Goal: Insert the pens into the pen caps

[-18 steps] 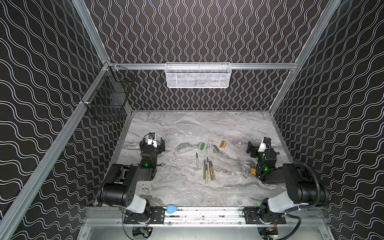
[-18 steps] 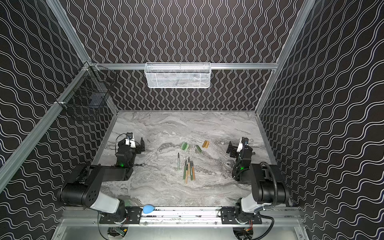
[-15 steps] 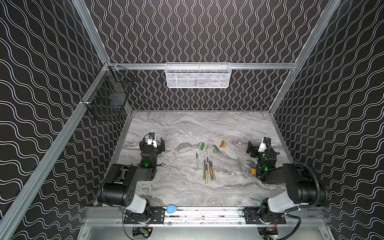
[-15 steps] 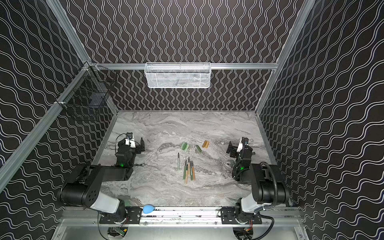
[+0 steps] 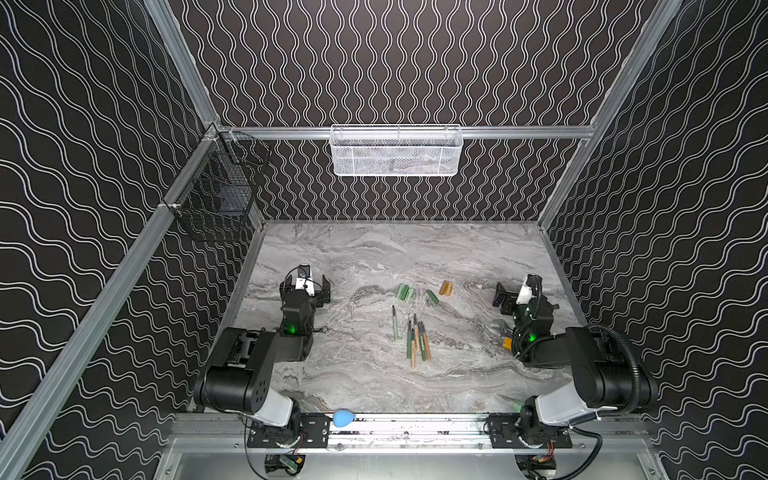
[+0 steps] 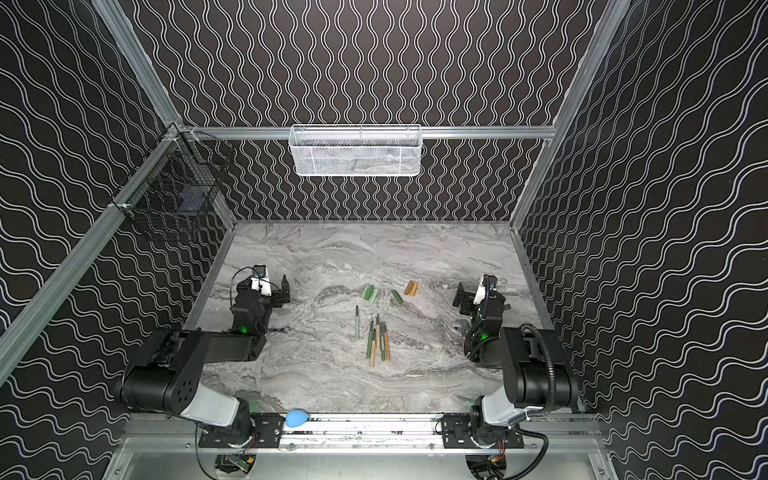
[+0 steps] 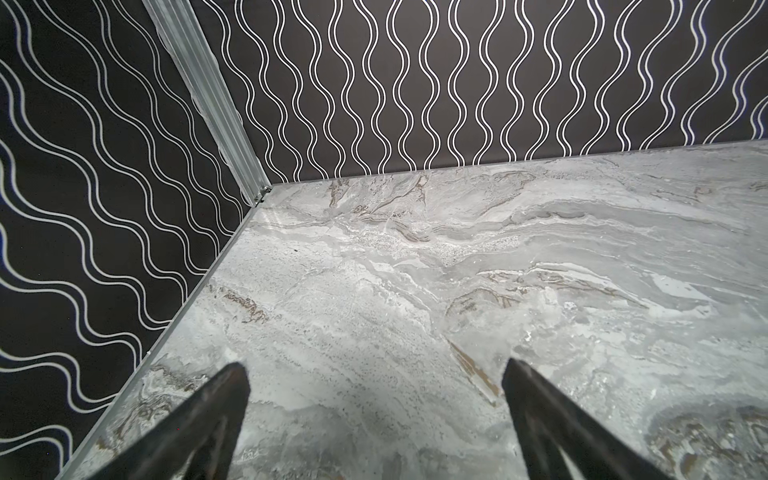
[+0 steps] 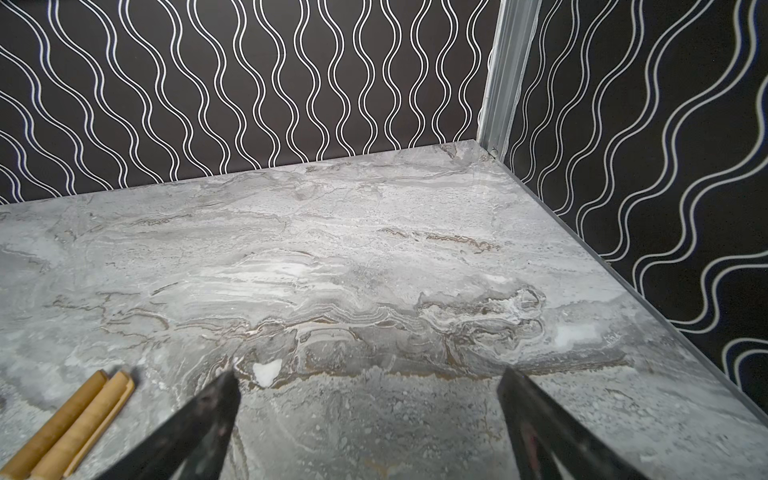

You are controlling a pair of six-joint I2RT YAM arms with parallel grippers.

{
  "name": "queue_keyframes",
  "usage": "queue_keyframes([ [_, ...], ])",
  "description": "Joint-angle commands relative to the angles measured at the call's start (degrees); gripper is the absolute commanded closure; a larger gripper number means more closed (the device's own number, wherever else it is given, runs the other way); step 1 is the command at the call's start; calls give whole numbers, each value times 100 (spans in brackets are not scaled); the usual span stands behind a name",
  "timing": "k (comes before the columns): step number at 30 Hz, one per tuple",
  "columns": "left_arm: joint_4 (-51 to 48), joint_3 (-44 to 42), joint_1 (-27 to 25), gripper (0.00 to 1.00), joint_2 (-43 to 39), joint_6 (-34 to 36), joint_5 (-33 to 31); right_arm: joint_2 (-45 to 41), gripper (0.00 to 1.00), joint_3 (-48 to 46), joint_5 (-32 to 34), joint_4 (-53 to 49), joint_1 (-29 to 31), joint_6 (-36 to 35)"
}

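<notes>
**Both grippers open, nothing held**

The left gripper (image 7: 374, 365) at 9 o'clock and the right gripper (image 8: 365, 374) at 3 both have jaws spread, empty, over the grey marble-look tabletop (image 5: 374, 257). Thin green and tan pens (image 5: 415, 340) lie bunched mid-table. Stubby green and orange-tan pen caps (image 5: 404, 292) sit just at their 12 o'clock.

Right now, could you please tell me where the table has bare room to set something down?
The table is bare between the pen caps and the back wall, and between the pens and the front rail. The gaps out to the left end effector and right end effector are open too. The middle, pens and caps, is crowded.
</notes>
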Motion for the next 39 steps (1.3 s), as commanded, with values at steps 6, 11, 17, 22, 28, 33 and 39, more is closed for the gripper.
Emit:
queue_keyframes([
  [6, -64, 102, 232, 1, -32, -3, 435, -4, 0, 0, -27, 293, 3, 1],
  [11, -1994, 813, 58, 1, -626, -17, -285, -3, 0, 0, -25, 292, 8, 0],
  [17, -3382, 1497, -57, 1, -926, 269, -690, -5, 0, 0, -24, 293, 3, 4],
  [22, -4291, 1702, -119, 1, -1632, 159, -919, -4, 1, 1, -28, 291, 4, -1],
  [28, -5883, 2041, -223, 1, -2534, -356, -256, -3, 0, -5, -24, 293, 4, -1],
  [33, -6727, 2272, -452, 1, -2938, -619, -251, 1, 0, 0, -21, 294, 2, -1],
  [39, -7762, 2782, -527, 1, -2904, -714, 141, 1, 0, -1, -27, 289, 4, 0],
])
